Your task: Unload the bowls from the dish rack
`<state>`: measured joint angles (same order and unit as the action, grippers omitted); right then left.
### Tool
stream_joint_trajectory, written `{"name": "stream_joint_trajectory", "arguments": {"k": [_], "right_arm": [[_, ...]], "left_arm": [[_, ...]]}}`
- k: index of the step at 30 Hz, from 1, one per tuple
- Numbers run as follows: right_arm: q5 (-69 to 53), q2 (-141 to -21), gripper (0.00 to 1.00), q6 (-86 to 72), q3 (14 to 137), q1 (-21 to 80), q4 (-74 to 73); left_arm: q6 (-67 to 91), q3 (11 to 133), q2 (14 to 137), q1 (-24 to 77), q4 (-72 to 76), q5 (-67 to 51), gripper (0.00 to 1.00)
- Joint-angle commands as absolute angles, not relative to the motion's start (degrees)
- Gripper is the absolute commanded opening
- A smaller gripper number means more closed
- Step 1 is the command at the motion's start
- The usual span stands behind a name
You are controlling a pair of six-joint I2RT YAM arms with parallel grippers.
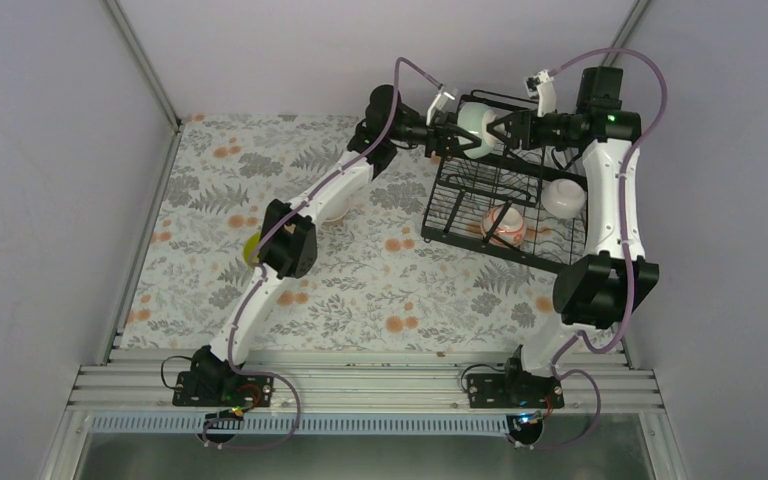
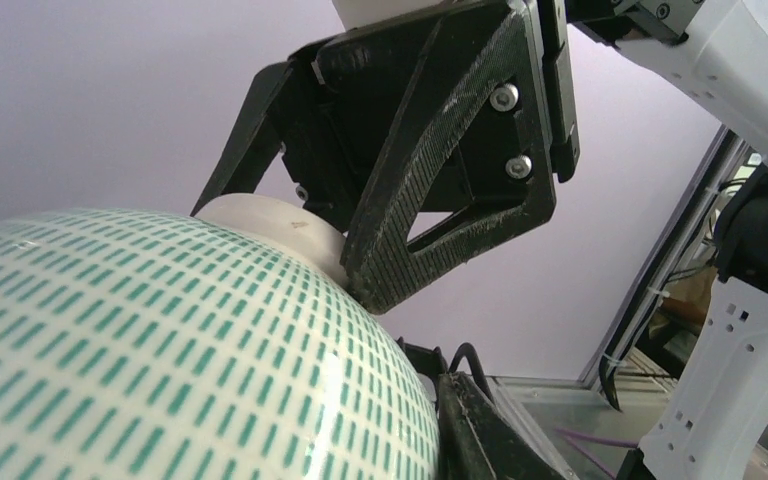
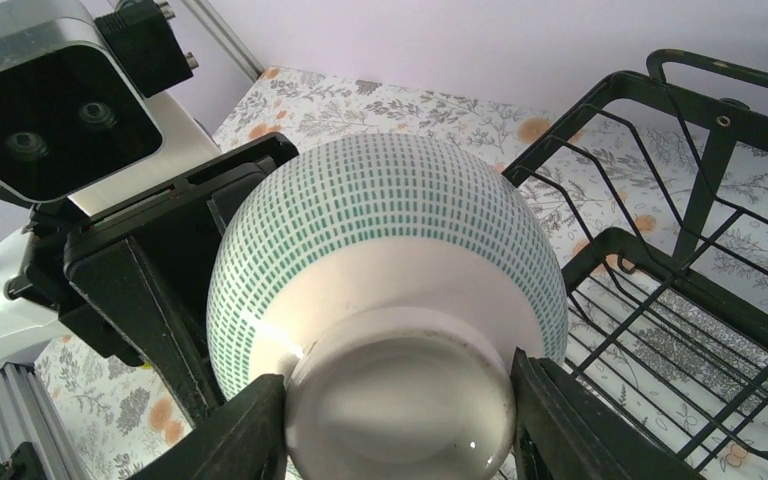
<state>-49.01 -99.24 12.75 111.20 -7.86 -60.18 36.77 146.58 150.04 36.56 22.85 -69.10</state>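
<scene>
The pale mint-green bowl [image 1: 477, 124] hangs above the dish rack [image 1: 457, 203], upper centre of the overhead view. The right tool [image 3: 400, 400] clamps its foot. The left tool [image 1: 455, 133] touches its rim; I cannot tell whether it grips. An early release risks dropping it.

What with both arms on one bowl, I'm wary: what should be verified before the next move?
1. Right gripper clamps the foot of the pale mint-green dashed bowl: ok.
2. Left gripper holding that bowl: cannot tell, contact hidden.
3. Bowl free of the black wire dish rack: cannot tell.
4. Bare floral tablecloth left of the rack for set-down: ok.
5. Rack emptied: not ok, the plain white bowl and the red-patterned white bowl sit inside.
</scene>
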Motion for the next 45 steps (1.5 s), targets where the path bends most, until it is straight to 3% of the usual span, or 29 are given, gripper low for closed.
{"name": "stream_joint_trajectory", "arguments": {"k": [1,4,16,27,35,45], "right_arm": [[-50.7,-96.6,0.53,13.0,111.2,-7.1,-60.4],[-49.8,-96.5,0.56,12.7,111.2,-7.1,-60.2],[-46.2,-95.7,0.6,11.7,110.7,-7.1,-59.5],[-39.0,-90.5,0.63,11.9,115.9,-8.7,-60.4],[-29.0,-83.6,0.67,14.0,114.7,-9.0,-61.5],[-26.8,-80.8,0.67,14.1,104.4,-9.0,-58.1]], "left_arm": [[35.8,148.7,145.4,36.9,24.5,-67.9,0.22],[35.6,148.8,145.0,36.9,24.3,-68.1,0.21],[37.5,147.1,144.2,37.1,25.6,-68.0,0.03],[34.0,148.0,143.7,37.4,22.5,-67.9,0.02],[12.7,152.9,139.1,37.5,-2.6,-61.4,0.02],[-14.6,150.3,123.2,35.9,-27.2,-42.8,0.02]]}}
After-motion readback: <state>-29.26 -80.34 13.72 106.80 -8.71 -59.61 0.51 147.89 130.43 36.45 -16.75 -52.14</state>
